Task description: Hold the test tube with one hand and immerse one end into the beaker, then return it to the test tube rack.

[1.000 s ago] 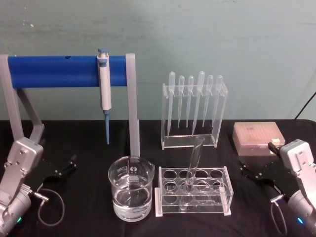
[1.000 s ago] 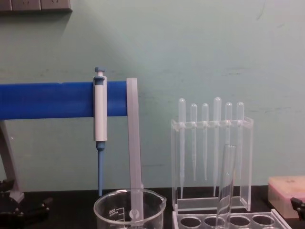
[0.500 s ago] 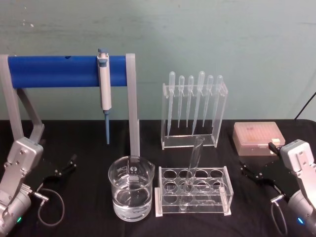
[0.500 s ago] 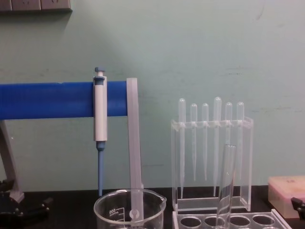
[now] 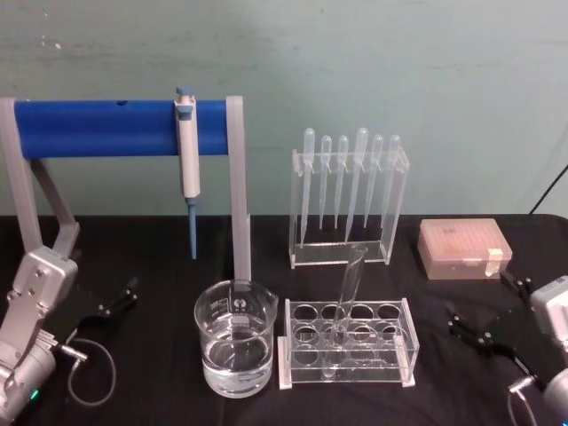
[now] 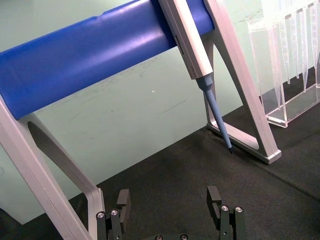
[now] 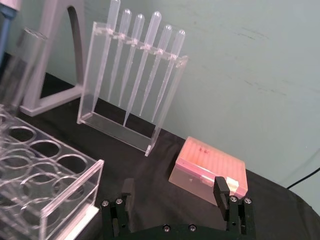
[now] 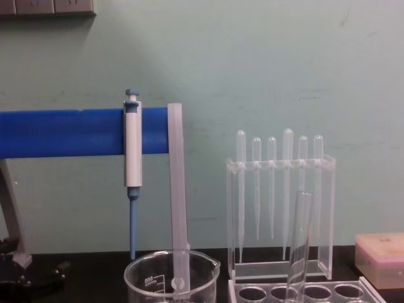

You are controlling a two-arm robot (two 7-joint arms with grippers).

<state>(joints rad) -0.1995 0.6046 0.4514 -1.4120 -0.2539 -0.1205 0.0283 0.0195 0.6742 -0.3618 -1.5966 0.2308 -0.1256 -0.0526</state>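
Observation:
The test tube (image 5: pixel 348 288) is a clear glass tube leaning in the clear plastic rack (image 5: pixel 404 366), rim up, right of the beaker (image 5: pixel 232 312). The beaker is wide, clear and part-filled with water. In the chest view the test tube (image 8: pixel 300 243) rises right of the beaker (image 8: pixel 170 274). My left gripper (image 5: pixel 117 299) rests open near the table's left side, far from the tube. My right gripper (image 5: pixel 484 306) is open at the right, a short way from the rack, with nothing between its fingers. From the right wrist, the test tube (image 7: pixel 25 65) shows past the open right gripper (image 7: pixel 173 189).
A blue bar stand (image 5: pixel 98 127) holds a blue-and-white micropipette (image 5: pixel 187 164) behind the beaker. A clear stand with several pipettes (image 5: pixel 348 191) is behind the rack. A pink box (image 5: pixel 461 247) sits at the back right. The left gripper (image 6: pixel 168 200) faces the stand's leg.
My right arm has drawn back toward me and to the right, lower in the head view and out of the chest view. The left arm, tube and beaker have not moved.

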